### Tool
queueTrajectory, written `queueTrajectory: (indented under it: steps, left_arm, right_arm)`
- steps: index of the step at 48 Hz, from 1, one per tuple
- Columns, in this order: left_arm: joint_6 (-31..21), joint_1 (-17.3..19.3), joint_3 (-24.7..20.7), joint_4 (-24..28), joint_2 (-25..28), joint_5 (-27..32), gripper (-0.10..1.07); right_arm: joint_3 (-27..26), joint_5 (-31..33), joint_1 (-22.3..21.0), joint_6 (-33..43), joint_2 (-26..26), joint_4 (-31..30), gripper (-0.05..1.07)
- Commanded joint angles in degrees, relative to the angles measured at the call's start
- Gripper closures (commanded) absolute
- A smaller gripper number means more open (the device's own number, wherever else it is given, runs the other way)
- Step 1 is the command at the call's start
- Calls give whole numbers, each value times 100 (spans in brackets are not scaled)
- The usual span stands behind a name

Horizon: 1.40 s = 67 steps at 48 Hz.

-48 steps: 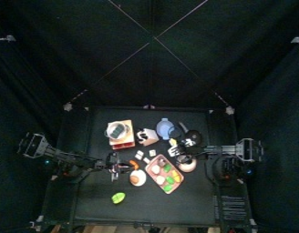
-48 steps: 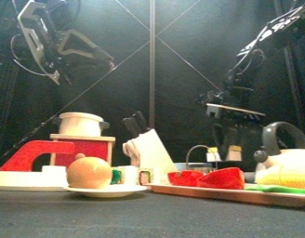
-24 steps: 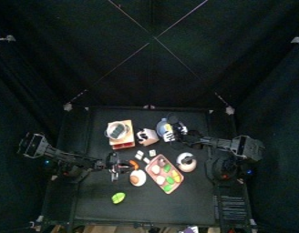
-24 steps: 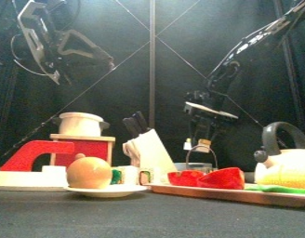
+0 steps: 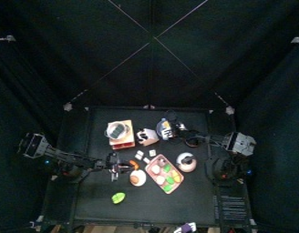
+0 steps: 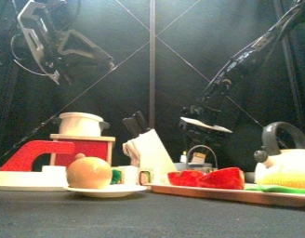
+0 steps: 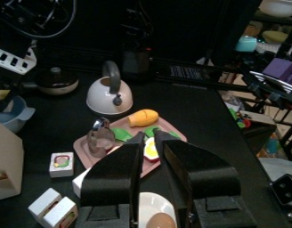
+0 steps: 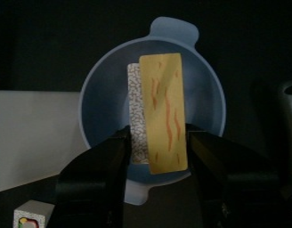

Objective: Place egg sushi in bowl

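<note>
The egg sushi [image 8: 166,111], a yellow egg slab on white rice, sits between the jaws of my right gripper [image 8: 158,134]. The jaws press on both its long sides. It hangs directly over the blue bowl [image 8: 215,89], just above its rim. In the top view the right gripper [image 5: 171,130] reaches across to the bowl [image 5: 162,125] at the back middle of the table. It also shows in the front view [image 6: 201,123]. My left gripper [image 7: 155,174] is open and empty. It rests near the table's left side [image 5: 116,166].
A white knife block [image 6: 149,149] and a red toy stove with a pot [image 6: 49,153] stand left of the bowl. A plate with an orange [image 6: 89,171], a pink board with vegetables [image 5: 167,173] and a kettle [image 6: 282,139] are in front.
My right arm has swung from the table's right side toward the back middle and now holds the sushi over the bowl. The left arm has not moved.
</note>
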Motion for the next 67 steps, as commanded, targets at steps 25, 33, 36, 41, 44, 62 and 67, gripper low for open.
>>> queueTrajectory:
  steps: [25, 33, 36, 41, 44, 62, 67]
  left_arm:
    - [9, 0, -62, 0, -26, -26, 36]
    - [9, -9, -62, 9, -26, -26, 36]
    - [9, -9, -70, 0, -18, -26, 36]
    - [9, -9, -70, 0, -26, -26, 36]
    - [0, 0, -62, 0, -18, -26, 36]
    - [9, -9, -70, 0, -26, -26, 36]
    - [9, -9, -62, 0, -18, -26, 36]
  right_arm:
    - [-149, -26, -9, 18, -9, 0, 40]
    - [-193, -26, -9, 18, 70, -9, 37]
    - [-211, -18, -9, 9, 97, 0, 36]
    - [-237, -26, -9, 9, 123, -9, 34]
    - [-246, -18, -9, 18, 132, 0, 34]
    - [-246, -18, 0, 26, 158, -9, 33]
    - [-237, -18, -9, 26, 158, 0, 33]
